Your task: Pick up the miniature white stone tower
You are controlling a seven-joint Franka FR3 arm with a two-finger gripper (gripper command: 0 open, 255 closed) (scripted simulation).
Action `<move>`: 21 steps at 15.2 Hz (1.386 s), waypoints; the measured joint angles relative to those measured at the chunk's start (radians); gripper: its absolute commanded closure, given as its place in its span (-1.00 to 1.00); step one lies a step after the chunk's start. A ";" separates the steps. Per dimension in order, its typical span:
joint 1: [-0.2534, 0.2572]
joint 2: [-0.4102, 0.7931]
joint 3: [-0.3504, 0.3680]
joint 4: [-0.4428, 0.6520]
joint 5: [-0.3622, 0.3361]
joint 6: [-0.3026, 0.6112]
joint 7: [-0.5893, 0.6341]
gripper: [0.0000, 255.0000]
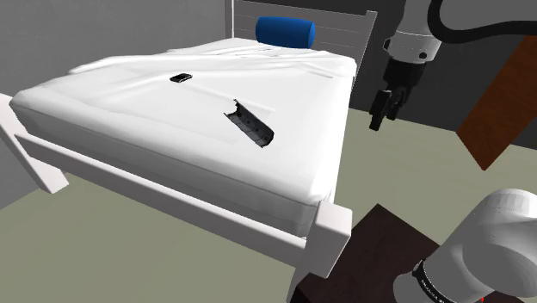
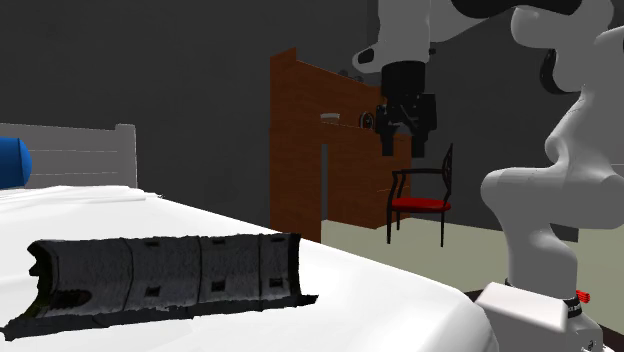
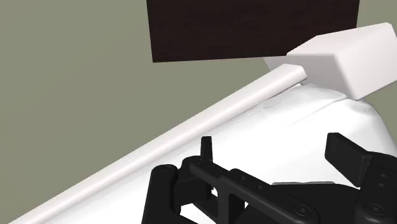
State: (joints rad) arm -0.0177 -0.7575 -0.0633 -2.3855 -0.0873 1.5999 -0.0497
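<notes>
The miniature tower (image 1: 250,125) looks dark grey to black, not white. It is a ridged cylinder lying on its side on the white bed (image 1: 172,194), and it fills the near foreground of the second exterior view (image 2: 165,280). My black gripper (image 1: 381,108) hangs in the air past the bed's side, to the shoulder view's right of the tower and well apart from it. It is seen high against brown furniture in the second exterior view (image 2: 405,140). In the wrist view the gripper (image 3: 277,153) is open and empty above the mattress edge and side rail (image 3: 191,130).
A small flat black object (image 1: 180,78) lies farther up the bed, near a blue bolster pillow (image 1: 286,32) at the headboard. A white bed post (image 3: 343,57) stands by the dark stand top (image 1: 379,258). A brown wooden cabinet (image 2: 310,160) and a red-seated chair (image 2: 420,200) stand behind.
</notes>
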 measured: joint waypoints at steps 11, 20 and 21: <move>0.015 0.330 0.146 0.199 -0.041 0.126 0.178 -1.00; 0.035 0.691 0.268 0.510 -0.177 0.127 0.380 -1.00; 0.041 0.725 0.277 0.540 -0.196 0.124 0.401 -1.00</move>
State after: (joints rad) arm 0.0229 -0.0330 0.2136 -1.8459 -0.2829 1.7235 0.3515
